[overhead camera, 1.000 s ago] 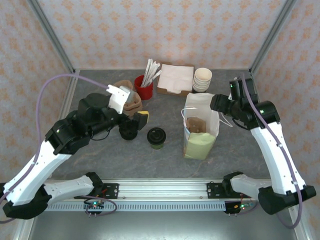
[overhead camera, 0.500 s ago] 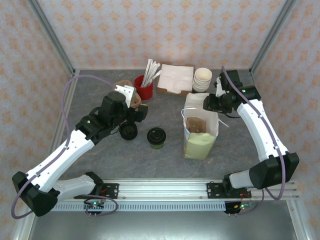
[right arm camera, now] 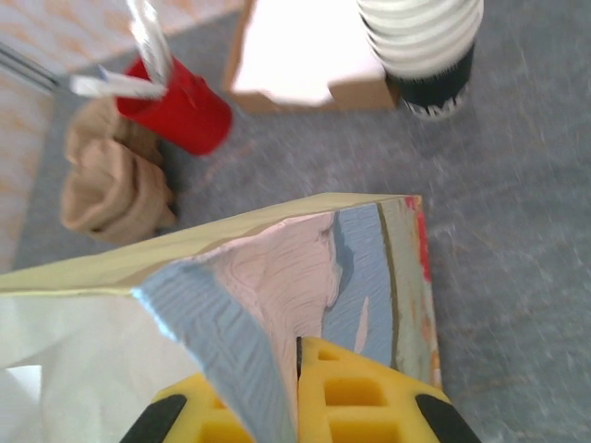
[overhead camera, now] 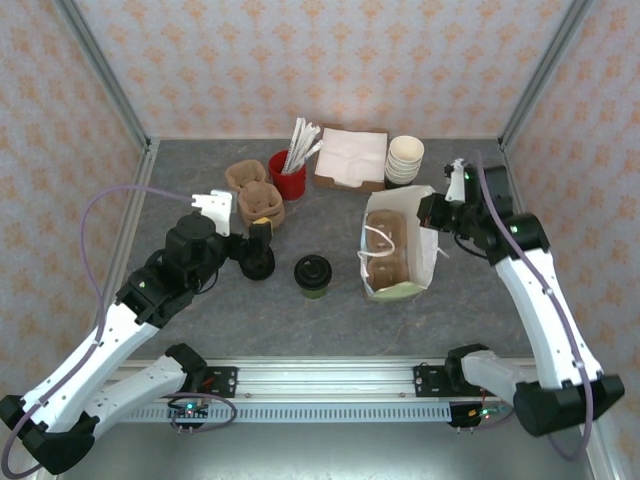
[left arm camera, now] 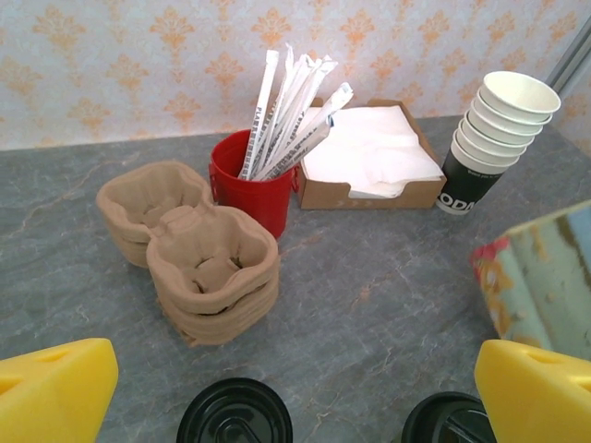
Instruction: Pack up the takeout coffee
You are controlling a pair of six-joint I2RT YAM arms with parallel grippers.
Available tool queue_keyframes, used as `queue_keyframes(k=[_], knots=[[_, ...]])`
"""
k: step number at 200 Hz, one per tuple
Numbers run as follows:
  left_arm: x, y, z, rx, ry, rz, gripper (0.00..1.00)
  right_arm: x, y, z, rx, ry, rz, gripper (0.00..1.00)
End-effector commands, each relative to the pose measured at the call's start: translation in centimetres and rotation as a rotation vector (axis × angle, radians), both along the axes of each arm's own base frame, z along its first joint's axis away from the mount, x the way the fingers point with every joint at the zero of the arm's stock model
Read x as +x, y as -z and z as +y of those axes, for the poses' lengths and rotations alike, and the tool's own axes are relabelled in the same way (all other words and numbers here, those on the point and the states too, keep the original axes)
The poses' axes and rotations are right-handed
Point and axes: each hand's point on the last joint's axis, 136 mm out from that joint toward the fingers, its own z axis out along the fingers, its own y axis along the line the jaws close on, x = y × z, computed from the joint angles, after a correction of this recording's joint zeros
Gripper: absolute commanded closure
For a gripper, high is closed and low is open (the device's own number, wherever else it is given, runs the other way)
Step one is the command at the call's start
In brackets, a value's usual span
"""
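Olive-green paper under a round black lid marks the takeout coffee (overhead camera: 313,274), which is set upright on the grey surface (overhead camera: 330,325). It is found just to the right of the left tool (overhead camera: 256,238), whose yellow fingers (left arm camera: 55,392) are held wide apart above a loose black lid (overhead camera: 257,266). The rim of the paper bag (overhead camera: 398,290) is clamped by the right tool (overhead camera: 432,214), jaws pressed together on it. The coffee is placed to that tool's left, beside the bag and not touching it.
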Motion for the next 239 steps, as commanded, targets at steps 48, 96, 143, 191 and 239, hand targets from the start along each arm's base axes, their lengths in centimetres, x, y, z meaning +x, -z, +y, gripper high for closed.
queue_keyframes(k=[48, 96, 143, 191, 239], knots=[[-0.2, 0.2, 0.0, 0.011, 0.010, 0.009, 0.00, -1.1, -2.5, 0.2, 0.107, 0.015, -0.219, 1.00], [0.4, -1.9, -1.6, 0.017, 0.080, -0.004, 0.02, -1.5, -2.2, 0.4, 0.115, 0.012, -0.198, 1.00], [0.7, -1.9, -4.4, 0.050, 0.167, 0.080, 0.06, -1.2, -1.7, 0.1, 0.141, 0.072, -0.121, 1.00], [0.9, 1.8, -7.0, 0.071, 0.133, 0.292, 0.08, -0.9, -0.4, -1.3, 0.156, 0.230, 0.024, 1.00], [-0.2, 6.8, -7.8, 0.061, 0.052, 0.500, 0.11, -1.2, 1.4, -0.7, 0.223, 0.281, 0.149, 1.00]])
